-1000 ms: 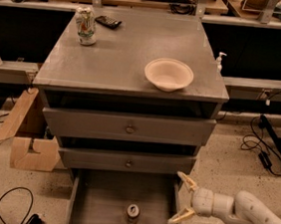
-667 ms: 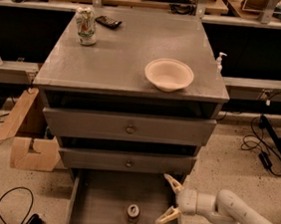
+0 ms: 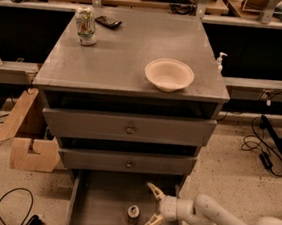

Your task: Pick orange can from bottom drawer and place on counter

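Tool is down inside the bottom drawer, fingers spread wide and holding nothing, just right of the orange can. The can stands upright on the drawer floor near the middle, silver top up. It looks just apart from the lower finger, but I can't tell for sure. I read this step as the reach before the grasp. My plan is to slide the tool left until the can sits centred between the fingers. I'd keep them at mid-body height, not at the rim, then clench. Slow on the last bit, since a light can probably tips if one finger lands first. Watch the drawer's right wall and the middle drawer front overhead. I'd pull out away from the cabinet before going up, or the can may clip that front. The bench carries a white can back left and a bowl front right, so I'd aim for the bare patch front left. Nothing is placed yet.
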Controlling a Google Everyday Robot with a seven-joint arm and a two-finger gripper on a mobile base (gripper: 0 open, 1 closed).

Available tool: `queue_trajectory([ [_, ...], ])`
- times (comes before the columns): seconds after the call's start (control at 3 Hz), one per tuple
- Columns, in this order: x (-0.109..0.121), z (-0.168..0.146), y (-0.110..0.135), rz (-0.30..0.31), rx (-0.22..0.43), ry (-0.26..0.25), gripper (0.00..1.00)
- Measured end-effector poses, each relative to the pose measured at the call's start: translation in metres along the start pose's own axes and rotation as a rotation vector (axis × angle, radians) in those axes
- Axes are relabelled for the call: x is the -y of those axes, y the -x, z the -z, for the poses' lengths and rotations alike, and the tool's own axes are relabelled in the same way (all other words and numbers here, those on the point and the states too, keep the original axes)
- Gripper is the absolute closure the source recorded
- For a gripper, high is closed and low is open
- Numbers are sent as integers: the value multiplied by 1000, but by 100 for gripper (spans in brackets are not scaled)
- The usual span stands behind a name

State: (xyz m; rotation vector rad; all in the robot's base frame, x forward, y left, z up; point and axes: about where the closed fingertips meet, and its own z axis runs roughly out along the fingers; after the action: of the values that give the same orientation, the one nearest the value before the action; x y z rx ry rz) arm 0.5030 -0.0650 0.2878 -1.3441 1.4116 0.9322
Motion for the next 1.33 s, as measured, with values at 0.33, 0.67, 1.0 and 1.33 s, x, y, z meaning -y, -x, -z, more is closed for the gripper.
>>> queue_trajectory([
  [0.33, -8, -27, -26, 15, -3, 44, 0],
  [0.67, -10, -52, -54, 22, -19, 91, 0],
  [1.0, -12, -61, -76, 12, -44, 116, 0],
  [1.33, -16, -68, -90, 5, -65, 131, 18],
])
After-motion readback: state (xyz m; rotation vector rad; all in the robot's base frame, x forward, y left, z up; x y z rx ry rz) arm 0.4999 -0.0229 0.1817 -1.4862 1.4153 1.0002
